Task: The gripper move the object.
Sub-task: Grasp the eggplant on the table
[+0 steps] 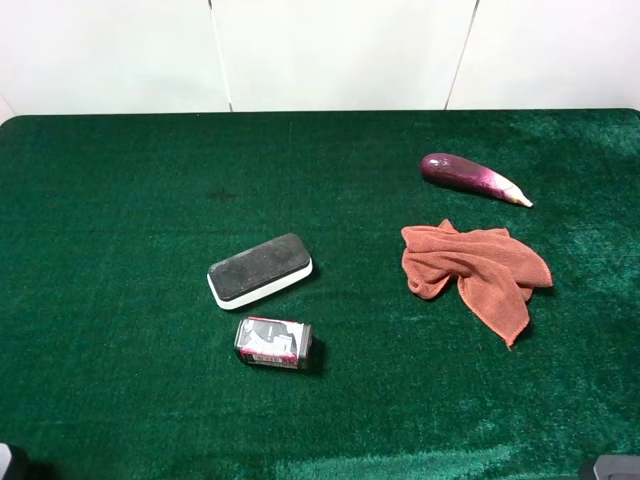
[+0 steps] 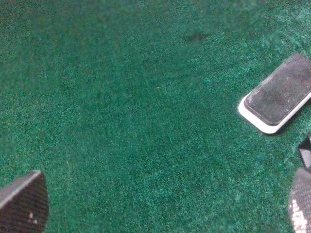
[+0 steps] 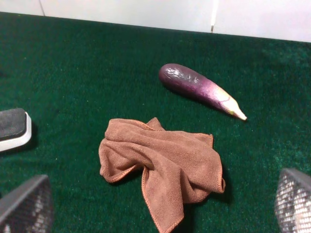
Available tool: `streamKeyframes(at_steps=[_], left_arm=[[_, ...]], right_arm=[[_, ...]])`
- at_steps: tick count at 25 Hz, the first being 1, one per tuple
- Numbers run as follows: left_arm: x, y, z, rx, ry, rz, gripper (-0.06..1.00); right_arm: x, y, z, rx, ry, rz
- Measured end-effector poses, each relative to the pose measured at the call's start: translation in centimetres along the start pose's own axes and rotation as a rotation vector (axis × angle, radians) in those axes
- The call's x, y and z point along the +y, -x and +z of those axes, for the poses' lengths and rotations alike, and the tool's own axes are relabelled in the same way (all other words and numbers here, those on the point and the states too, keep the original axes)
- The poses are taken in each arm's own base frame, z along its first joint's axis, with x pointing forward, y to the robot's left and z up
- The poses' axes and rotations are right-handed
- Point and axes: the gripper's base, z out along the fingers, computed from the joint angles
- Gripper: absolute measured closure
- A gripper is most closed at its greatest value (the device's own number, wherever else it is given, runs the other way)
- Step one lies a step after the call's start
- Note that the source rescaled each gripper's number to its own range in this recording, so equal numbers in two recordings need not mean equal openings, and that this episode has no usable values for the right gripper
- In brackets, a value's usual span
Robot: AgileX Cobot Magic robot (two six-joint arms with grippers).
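The purple eggplant (image 1: pixel 473 177) lies on the green cloth table at the far right, its whitish tip pointing right. It also shows in the right wrist view (image 3: pixel 199 89), beyond the rust-orange cloth (image 3: pixel 163 165). My right gripper (image 3: pixel 163 208) is open, its fingertips (image 3: pixel 26 206) wide apart, well short of the eggplant and above the near side of the cloth. My left gripper (image 2: pixel 160 206) is open and empty above bare table, its fingertips (image 2: pixel 22 204) wide apart. In the exterior high view only slivers of both arms show at the bottom corners.
A black-topped white eraser block (image 1: pixel 260 269) lies left of the middle, also in the left wrist view (image 2: pixel 277 94). A small silver and pink packet (image 1: pixel 273 343) lies just in front of it. The orange cloth (image 1: pixel 474 269) is crumpled in front of the eggplant. A white wall runs behind the table.
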Motion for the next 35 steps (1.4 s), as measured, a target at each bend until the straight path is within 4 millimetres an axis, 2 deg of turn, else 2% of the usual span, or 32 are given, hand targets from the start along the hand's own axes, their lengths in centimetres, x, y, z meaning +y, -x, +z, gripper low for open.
streamKeyframes(at_steps=[5,12,19,26,35], left_arm=[[0.1,1.9,2.3,0.066,-0.058,0.021,-0.06],[0.4,3.9,6.7,0.188,-0.148,0.048,-0.06],[-0.7,8.1,10.5,0.259,-0.252,0.162,-0.06],[-3.9,12.8,16.3,0.344,-0.367,0.294,-0.06],[-10.8,18.4,24.4,0.397,-0.501,0.512,-0.06]], right_arm=[[0.0,0.0,0.0,0.000,0.000,0.000],[0.0,0.0,0.0,0.000,0.001,0.000],[0.0,0.0,0.0,0.000,0.001,0.000],[0.0,0.0,0.0,0.000,0.001,0.000],[0.0,0.0,0.0,0.000,0.001,0.000]])
